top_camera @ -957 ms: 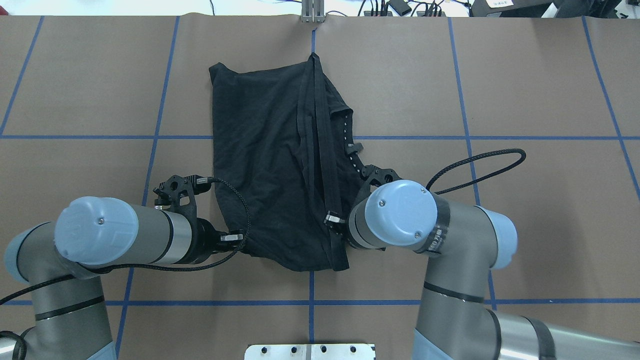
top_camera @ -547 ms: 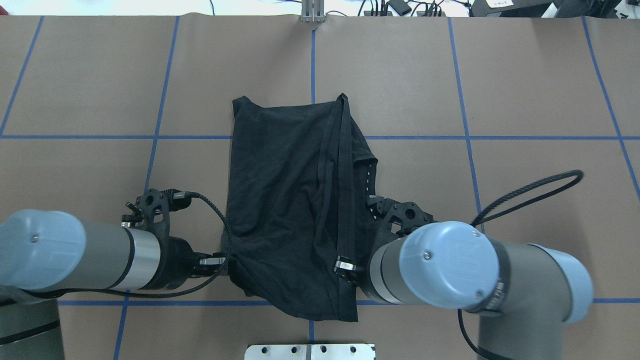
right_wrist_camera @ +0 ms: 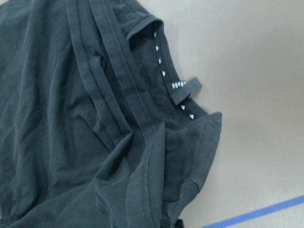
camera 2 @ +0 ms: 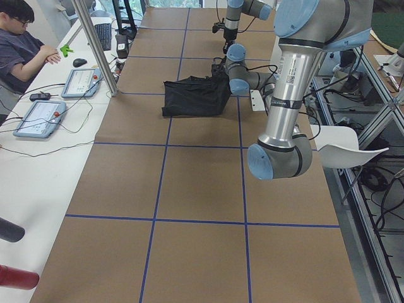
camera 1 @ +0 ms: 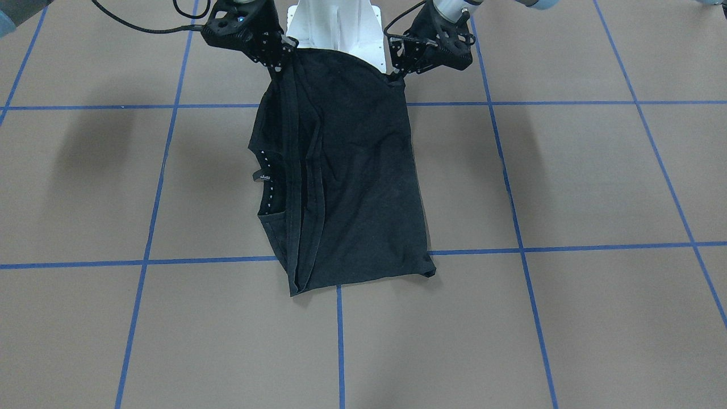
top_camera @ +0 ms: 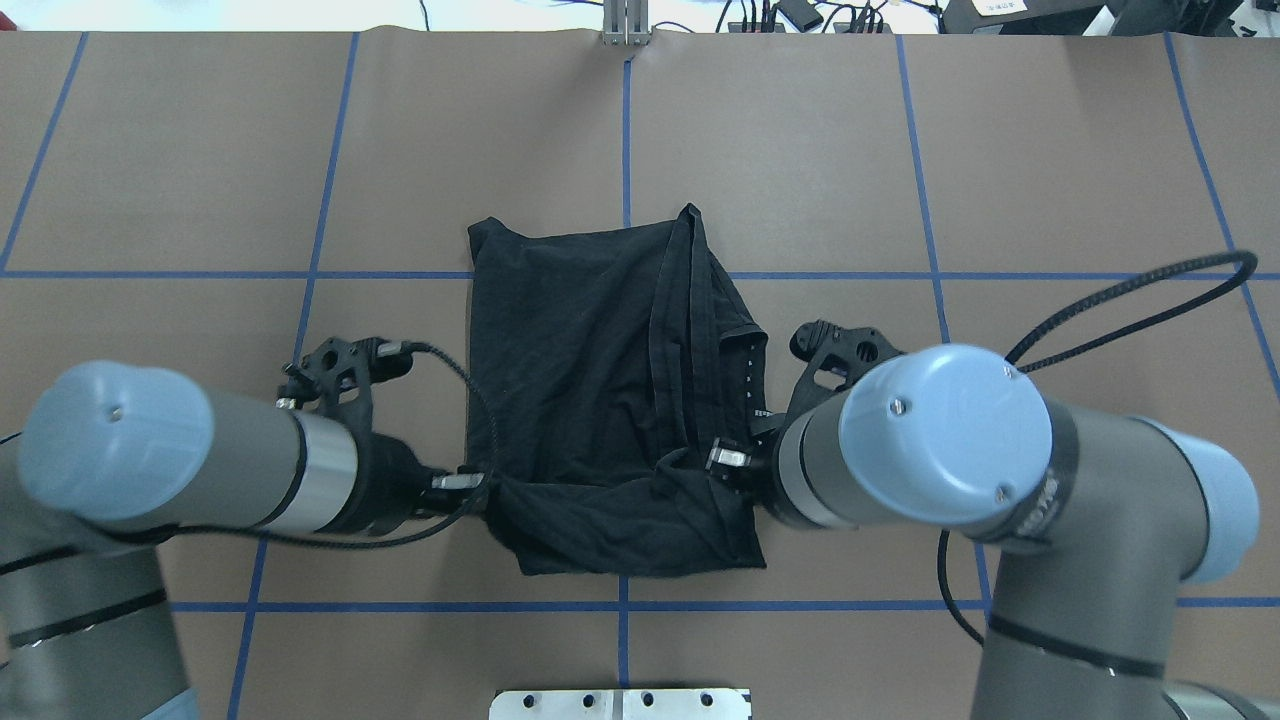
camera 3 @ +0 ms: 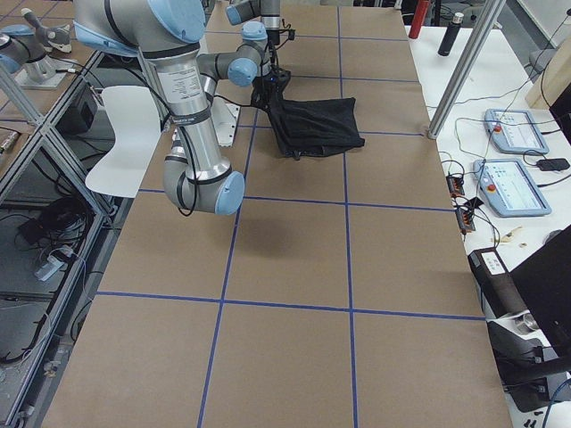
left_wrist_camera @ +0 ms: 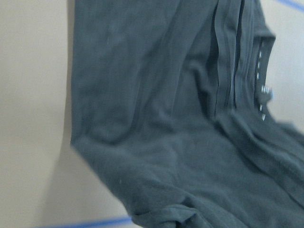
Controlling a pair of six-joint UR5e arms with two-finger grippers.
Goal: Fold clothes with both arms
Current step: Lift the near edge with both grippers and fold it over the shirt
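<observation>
The black T-shirt (top_camera: 590,380) lies folded lengthwise on the brown table, plain side up, with no logo showing. It also shows in the front-facing view (camera 1: 352,187). Its collar with a small neck label (right_wrist_camera: 186,89) is on its right side. My left gripper (top_camera: 475,483) is shut on the shirt's near left corner, also seen in the front-facing view (camera 1: 396,76). My right gripper (top_camera: 722,462) is shut on the near right edge, also seen in the front-facing view (camera 1: 282,54). Both hold the near end raised, and slack cloth sags below them toward me.
Blue tape lines (top_camera: 622,640) grid the table. The white pedestal (camera 1: 335,23) stands just behind the grippers. A metal post (camera 2: 95,44), control tablets (camera 2: 44,117) and a seated operator (camera 2: 19,38) are along the far side.
Both grippers first dragged the shirt toward the robot. They have now moved back out over it with the near end, and the cloth bunches under them.
</observation>
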